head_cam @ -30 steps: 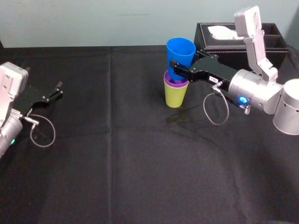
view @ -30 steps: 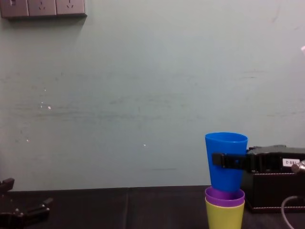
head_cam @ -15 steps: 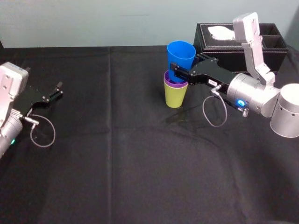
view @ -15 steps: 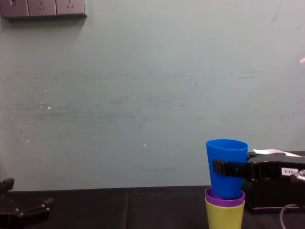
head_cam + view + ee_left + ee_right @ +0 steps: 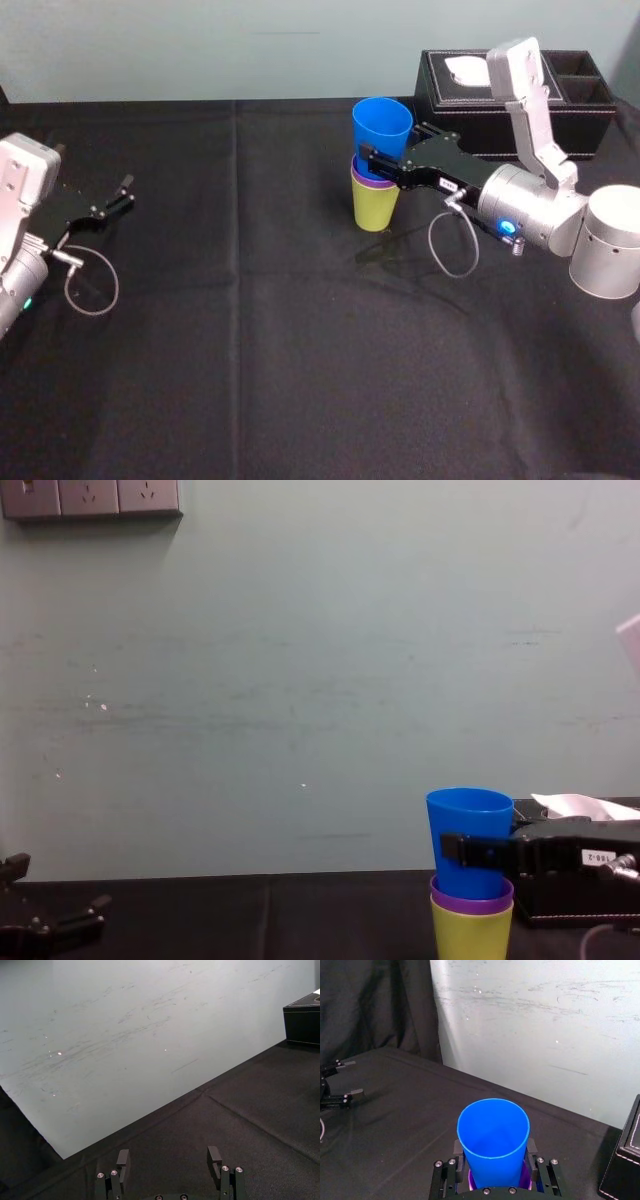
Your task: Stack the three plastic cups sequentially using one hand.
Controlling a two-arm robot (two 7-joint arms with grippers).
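Head view, stack: the blue cup (image 5: 381,125) stands partly inside the purple cup (image 5: 372,181), which is sunk to its rim in the yellow-green cup (image 5: 376,208). The stack is right of centre in the upper frame, on the worktop (image 5: 250,350) and near the tissue box (image 5: 470,125).
Head view, right gripper: the right gripper (image 5: 378,158) comes in from the right and is closed on the blue cup's lower wall, one finger on each side.
Head view, left gripper: the left gripper (image 5: 125,192) is parked at the left edge, spread wide and holding nothing.
Left wrist view: both fingers are at the bottom edge, well apart, with only worktop between them.
Right wrist view: the blue cup is at bottom centre, pinched between the fingers, with a sliver of purple rim beneath it.
Chest view: at lower right, the blue cup's base is inside the purple rim and most of its wall is above. I judge it not fully seated.
Handling: I expect light, thin, smooth plastic. It should be slippery, its walls should give under a squeeze, and its taper would let it slide in a side grip.
Hold: I'd grip mid-wall with modest force. The stack looks light enough to tip or lift if the cups wedge.
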